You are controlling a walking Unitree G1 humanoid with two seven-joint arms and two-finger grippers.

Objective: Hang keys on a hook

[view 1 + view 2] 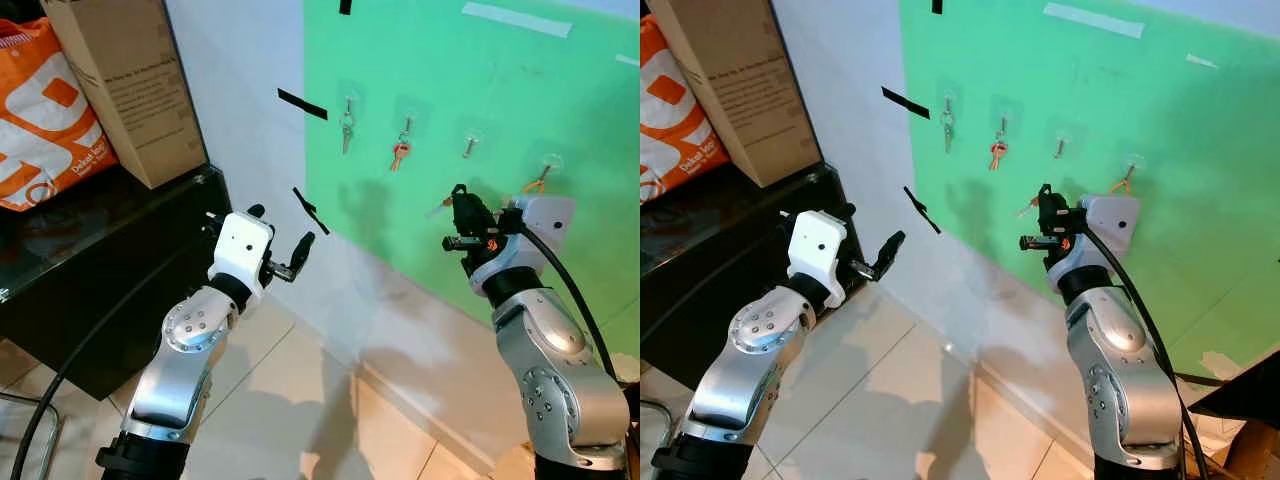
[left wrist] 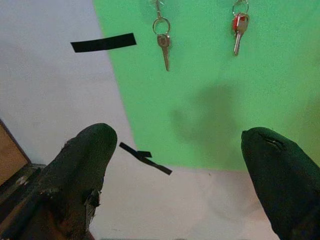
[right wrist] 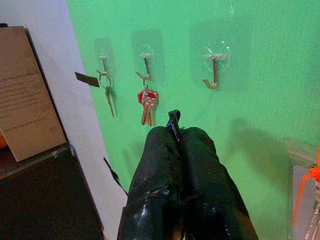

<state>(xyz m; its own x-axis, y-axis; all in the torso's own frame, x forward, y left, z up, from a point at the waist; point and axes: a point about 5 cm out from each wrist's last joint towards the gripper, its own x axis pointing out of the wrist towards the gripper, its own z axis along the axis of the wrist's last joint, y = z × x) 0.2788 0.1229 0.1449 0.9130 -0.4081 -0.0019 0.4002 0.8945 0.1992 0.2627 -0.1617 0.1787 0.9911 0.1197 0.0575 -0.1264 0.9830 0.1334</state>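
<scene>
Right gripper (image 3: 175,131), centre frame, clamped on a key (image 3: 173,119) below the empty hook (image 3: 214,75). Light, stiff, slippery metal: probably best pinched by the blade, ring free. Left gripper (image 2: 180,165) spread apart, idle.

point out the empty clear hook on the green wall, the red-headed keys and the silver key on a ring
empty clear hook (image 3: 214,75), right wrist view, on its metal shank
red-headed keys (image 3: 147,100), right wrist view, on the red heads
silver key on a ring (image 2: 164,46), left wrist view, on the key's head

Clamped between the right gripper (image 3: 176,131) fingers, mostly hidden: a dark sliver (image 3: 173,118), too little to identify.
</scene>
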